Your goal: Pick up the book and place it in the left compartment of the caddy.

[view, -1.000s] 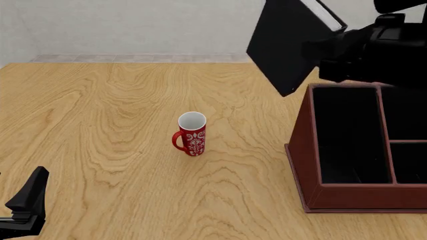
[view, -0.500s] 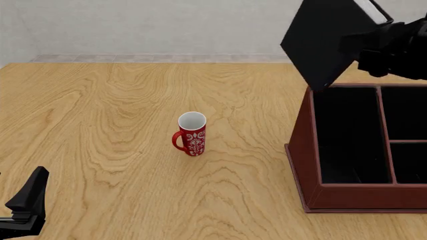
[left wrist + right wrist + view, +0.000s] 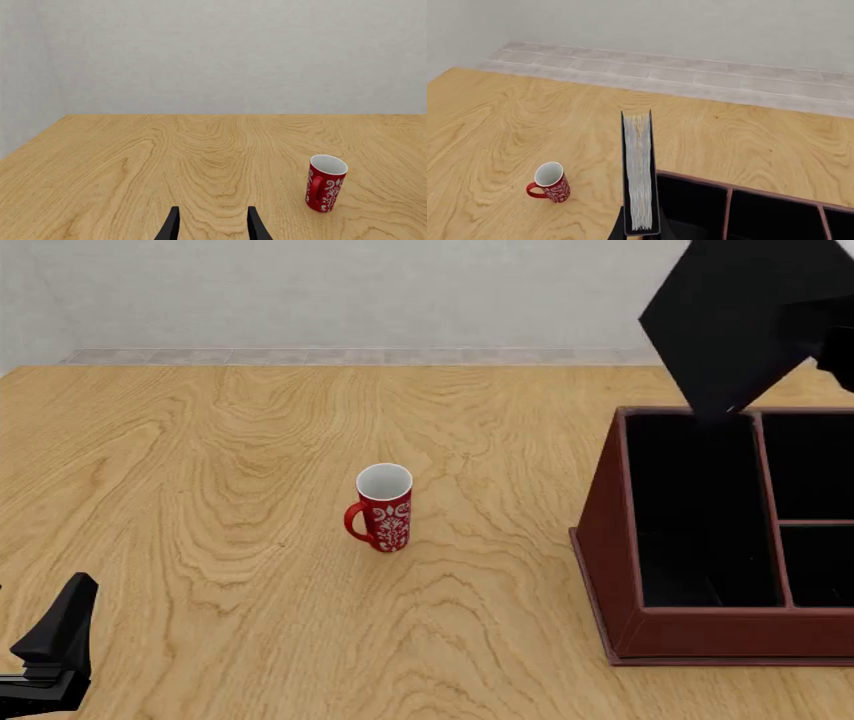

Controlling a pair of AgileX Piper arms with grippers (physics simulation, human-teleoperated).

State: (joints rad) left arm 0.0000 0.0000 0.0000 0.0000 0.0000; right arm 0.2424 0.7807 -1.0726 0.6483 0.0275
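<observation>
The book (image 3: 742, 322), a black hardcover, hangs tilted on one corner high at the right. Its lowest corner is just above the far end of the left compartment (image 3: 701, 515) of the red-brown caddy (image 3: 603, 540). In the right wrist view the book's white page edges (image 3: 640, 175) face the camera, with my right gripper (image 3: 640, 234) shut on the book's near end. There the book stands over the caddy's left wall. In the front view the right gripper is almost wholly beyond the right edge. My left gripper (image 3: 212, 229) is open and holds nothing, low at the table's near left corner (image 3: 56, 635).
A red patterned mug (image 3: 384, 508) stands upright mid-table, well left of the caddy; both wrist views show the mug (image 3: 325, 184) (image 3: 550, 182). Two shorter caddy sections (image 3: 811, 510) lie right of the divider. A grey wall backs the wooden table (image 3: 200, 460).
The right gripper has carried the book to the right, from beside the caddy's far left corner to above the left compartment's far end. Left arm and mug are still.
</observation>
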